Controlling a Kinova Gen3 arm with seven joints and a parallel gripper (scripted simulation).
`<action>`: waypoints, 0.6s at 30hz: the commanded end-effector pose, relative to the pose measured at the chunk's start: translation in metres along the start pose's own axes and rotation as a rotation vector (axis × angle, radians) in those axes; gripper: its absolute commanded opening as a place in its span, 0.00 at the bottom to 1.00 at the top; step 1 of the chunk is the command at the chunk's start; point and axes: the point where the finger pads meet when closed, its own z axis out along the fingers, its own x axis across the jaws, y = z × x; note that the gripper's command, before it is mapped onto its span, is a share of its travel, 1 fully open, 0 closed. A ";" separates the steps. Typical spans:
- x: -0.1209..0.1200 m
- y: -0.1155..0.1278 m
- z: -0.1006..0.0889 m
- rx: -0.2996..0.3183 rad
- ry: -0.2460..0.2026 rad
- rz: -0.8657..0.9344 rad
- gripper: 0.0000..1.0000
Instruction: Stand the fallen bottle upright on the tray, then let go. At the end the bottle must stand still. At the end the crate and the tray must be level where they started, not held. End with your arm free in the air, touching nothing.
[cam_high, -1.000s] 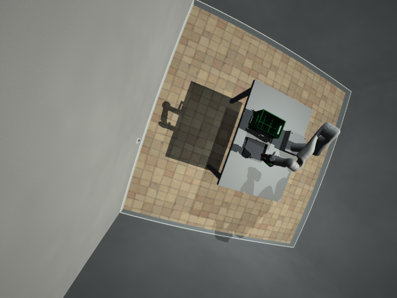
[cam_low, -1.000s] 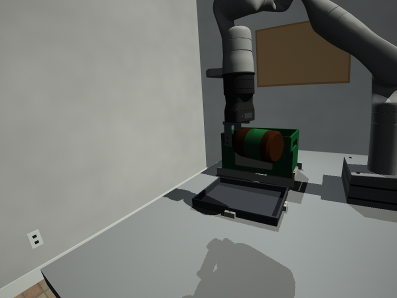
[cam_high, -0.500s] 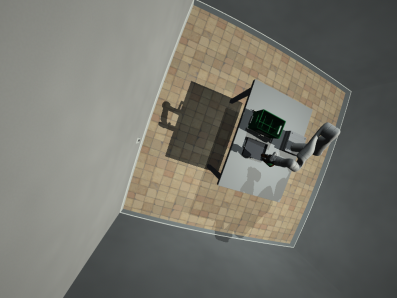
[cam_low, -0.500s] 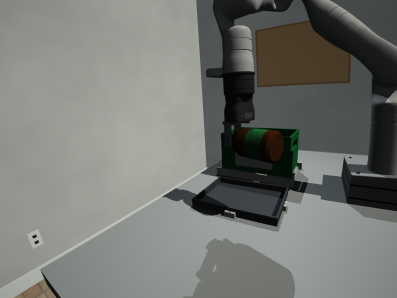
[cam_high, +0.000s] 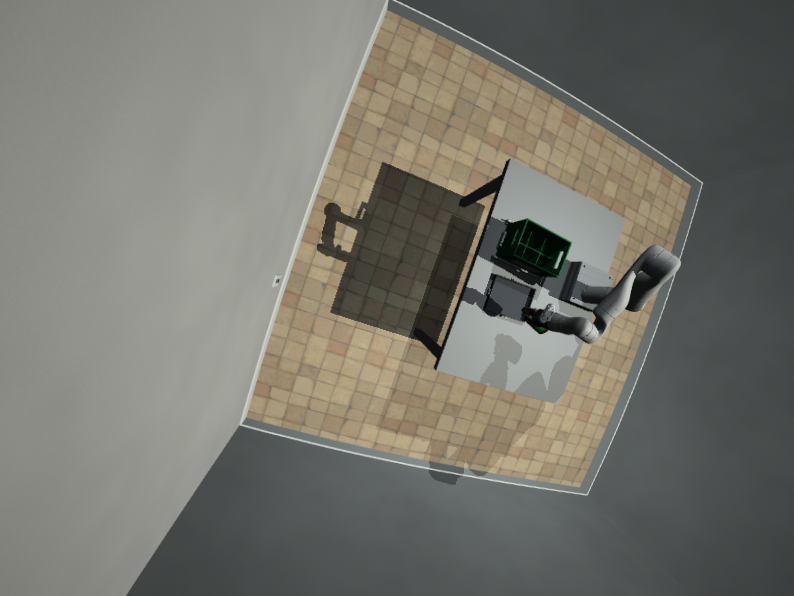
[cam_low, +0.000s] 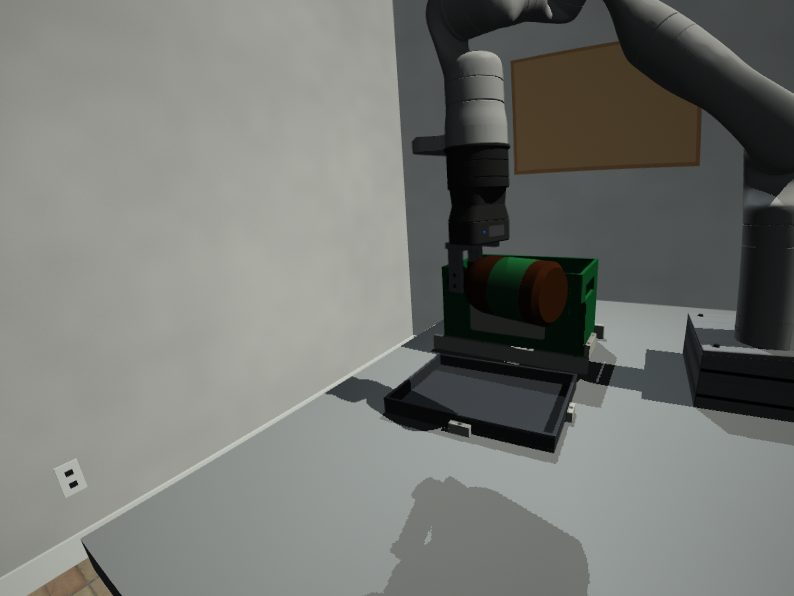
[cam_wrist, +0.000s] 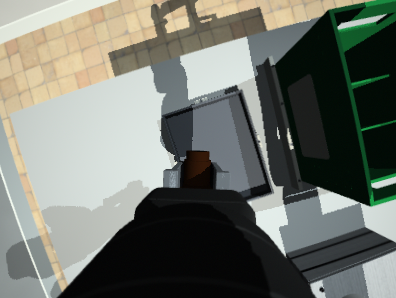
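My gripper (cam_low: 471, 272) is shut on the bottle (cam_low: 516, 289), a brown bottle with a green label. The bottle lies nearly on its side in the air, its base toward the camera and tilted slightly down. In the wrist view its brown neck (cam_wrist: 197, 169) shows between the fingers. The dark shallow tray (cam_low: 484, 400) lies on the table below and in front of the bottle; in the wrist view the tray (cam_wrist: 220, 145) is just beyond the fingertips. The green crate stands behind the tray on a grey stand. In the overhead view the gripper (cam_high: 533, 318) is beside the tray (cam_high: 507, 296).
The arm's dark base block (cam_low: 737, 378) stands at the right of the table. The green crate (cam_wrist: 345, 100) fills the right of the wrist view. A wall runs along the table's left edge. A brown board (cam_low: 602, 105) hangs on the back wall.
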 end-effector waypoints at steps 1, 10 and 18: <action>0.000 0.000 -0.001 0.001 -0.001 0.000 0.00; 0.000 0.000 -0.001 0.001 -0.001 0.000 0.00; 0.000 0.000 -0.001 0.001 -0.001 0.042 0.00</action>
